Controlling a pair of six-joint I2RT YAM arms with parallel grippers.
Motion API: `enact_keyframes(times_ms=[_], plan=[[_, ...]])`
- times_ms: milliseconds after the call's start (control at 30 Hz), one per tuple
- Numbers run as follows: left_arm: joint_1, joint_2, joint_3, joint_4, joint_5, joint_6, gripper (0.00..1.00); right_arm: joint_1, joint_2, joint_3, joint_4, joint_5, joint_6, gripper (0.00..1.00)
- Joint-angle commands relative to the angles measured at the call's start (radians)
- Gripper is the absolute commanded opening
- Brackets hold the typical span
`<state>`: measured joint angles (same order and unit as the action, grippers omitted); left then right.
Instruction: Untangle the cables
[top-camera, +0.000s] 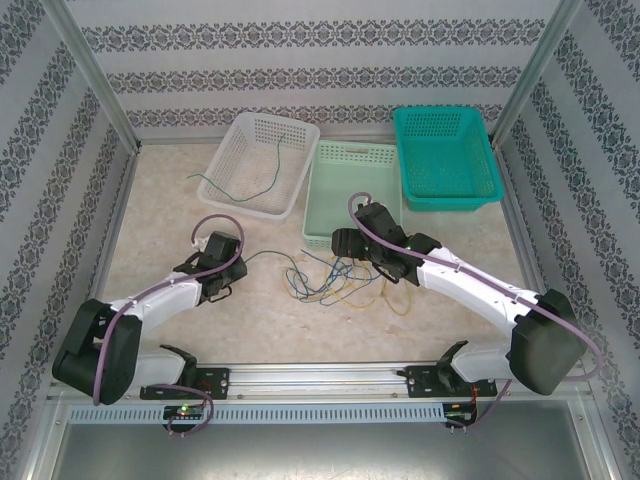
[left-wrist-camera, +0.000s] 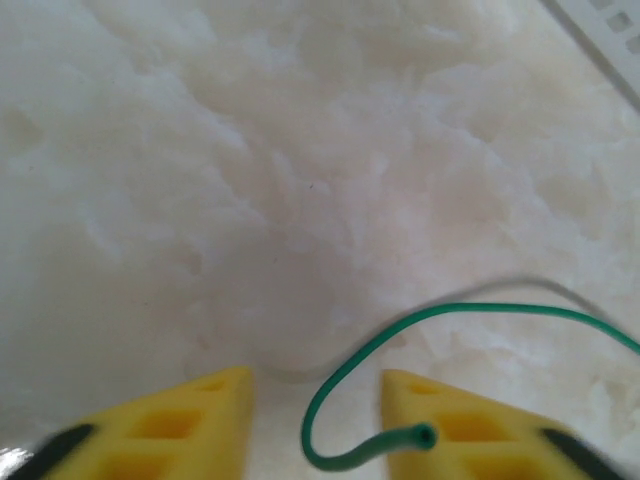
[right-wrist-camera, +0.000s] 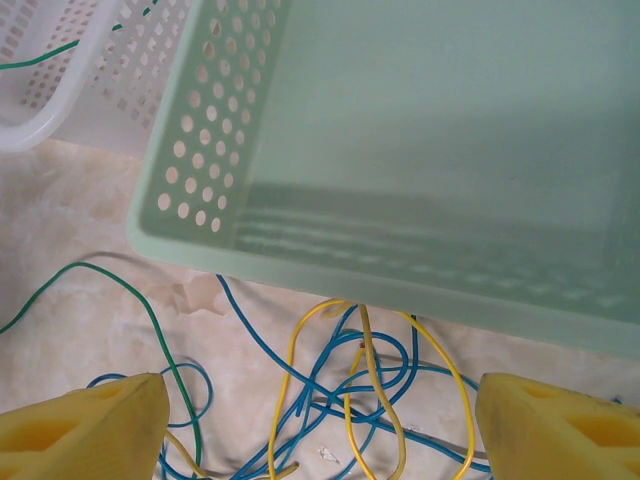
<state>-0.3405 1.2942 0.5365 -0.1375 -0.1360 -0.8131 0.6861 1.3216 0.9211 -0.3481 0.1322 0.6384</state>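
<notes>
- Patterned grey-and-white walls (top-camera: 300, 60) box in a pale marbled surface (top-camera: 160, 225). Three baskets line its far side.
- Far left, the white basket (top-camera: 245, 203) holds one green cable (top-camera: 272, 165) lying alone inside. My read is that freed cables go there.
- Next along is the pale green basket (top-camera: 330, 215). The teal basket (top-camera: 445, 150) sits partly over its right rim.
- What you have left to sort is a tangle (top-camera: 335, 282) of blue, yellow and green loops. It lies on the surface just in front of the pale green basket, between your two arms.
- Your left pincer (left-wrist-camera: 316, 378) is low over the surface with its jaws partly apart.
- The loose end of a green strand (left-wrist-camera: 450, 310) curls up between those jaws and rests against one fingertip (left-wrist-camera: 450, 410). It is not clamped, as far as the wrist view shows.
- That strand runs off toward the tangle. Taking it by the free end looks like the sensible way to draw it out.
- Your right pincer (right-wrist-camera: 318, 385) is spread wide with nothing in it, hovering over the knot of blue and yellow. I'd judge it is placed to pin the bundle while you pull from the left.
- No brand, label or lettering is readable on the baskets, arms or walls.
</notes>
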Motion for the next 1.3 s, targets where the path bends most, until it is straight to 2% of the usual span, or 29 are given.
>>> enact_keyframes(times_ms=[0,133,233,433,567,767,867,1033,1133,1267], plan=[[-0.011,-0.013,0.052,0.046,-0.017,0.039,0.18,0.021,0.000,-0.003,0.001,-0.008,-0.036,0.81],[-0.011,-0.093,0.076,-0.008,-0.043,0.105,0.00,0.026,0.029,-0.066,0.043,-0.071,-0.003,0.81],[-0.011,-0.158,0.079,-0.041,-0.053,0.141,0.00,0.046,0.059,-0.106,0.085,-0.107,0.019,0.78],[-0.012,-0.253,0.083,-0.068,-0.047,0.164,0.00,0.081,0.148,-0.105,0.065,-0.092,0.044,0.71],[-0.011,-0.306,0.099,-0.068,-0.050,0.198,0.00,0.081,0.235,-0.096,0.037,-0.079,0.065,0.58],[-0.012,-0.392,0.093,-0.003,-0.098,0.176,0.00,0.104,0.329,-0.067,0.003,-0.078,0.064,0.26],[-0.012,-0.411,0.063,0.079,-0.100,0.163,0.00,0.117,0.323,-0.067,0.017,-0.077,0.050,0.15],[-0.025,-0.381,0.042,0.105,-0.093,0.136,0.00,0.142,0.278,-0.060,0.053,-0.100,0.013,0.13],[-0.041,-0.392,0.016,0.127,-0.119,0.125,0.00,0.153,0.262,-0.048,0.035,-0.078,0.007,0.20],[-0.056,-0.426,-0.006,0.133,-0.195,0.121,0.00,0.156,0.235,-0.059,0.039,-0.061,0.010,0.24]])
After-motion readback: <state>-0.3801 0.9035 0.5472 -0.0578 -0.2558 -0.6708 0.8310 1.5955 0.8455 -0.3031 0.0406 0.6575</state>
